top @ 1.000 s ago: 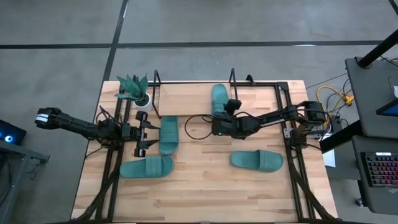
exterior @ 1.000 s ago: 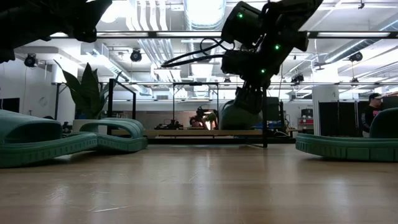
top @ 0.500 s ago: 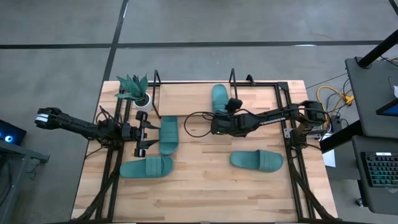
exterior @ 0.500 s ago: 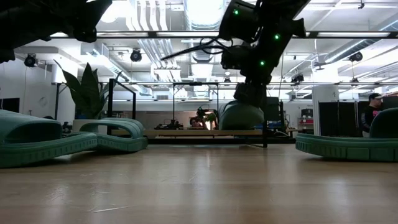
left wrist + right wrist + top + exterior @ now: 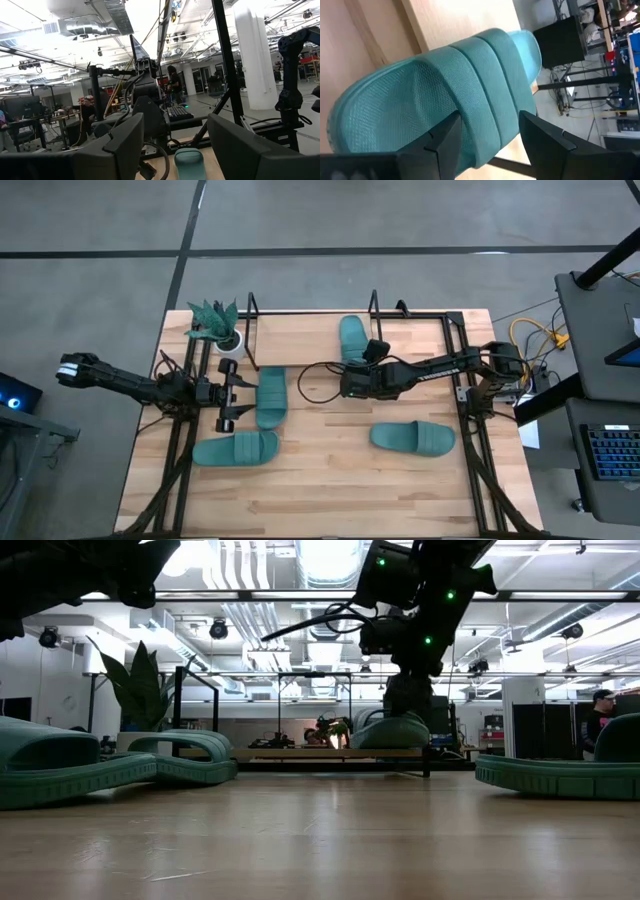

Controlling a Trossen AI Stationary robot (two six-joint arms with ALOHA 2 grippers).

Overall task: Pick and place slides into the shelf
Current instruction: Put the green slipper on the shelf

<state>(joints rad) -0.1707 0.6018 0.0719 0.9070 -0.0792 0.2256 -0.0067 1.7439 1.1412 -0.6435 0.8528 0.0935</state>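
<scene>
Four teal slides show in the high view. One slide [image 5: 352,338] lies flat on the shelf's light board [image 5: 300,340], also seen in the low view [image 5: 388,730]. My right gripper [image 5: 358,360] hangs over its near end, open, with its fingers astride the ribbed strap [image 5: 485,85]. A second slide [image 5: 271,396] lies on the table just in front of my open left gripper [image 5: 238,396]. Two more slides [image 5: 236,448] [image 5: 412,438] rest on the table. My right gripper comes at the shelf slide from above, one finger [image 5: 445,137] over the strap and the other finger [image 5: 540,135] beyond the slide's side edge. I cannot tell whether either finger touches it. The slide lies flat on the shelf board.
A small potted plant [image 5: 215,323] stands at the shelf's left end. Black wire uprights [image 5: 373,302] rise from the shelf frame. Bare tabletop [image 5: 320,480] stretches along the near side. A person [image 5: 600,700] stands far off in the room.
The slide under my right gripper was tilted with one end raised over the shelf. It has tipped down and now lies flat on the shelf board. The right gripper stayed above it. My left arm kept still.
</scene>
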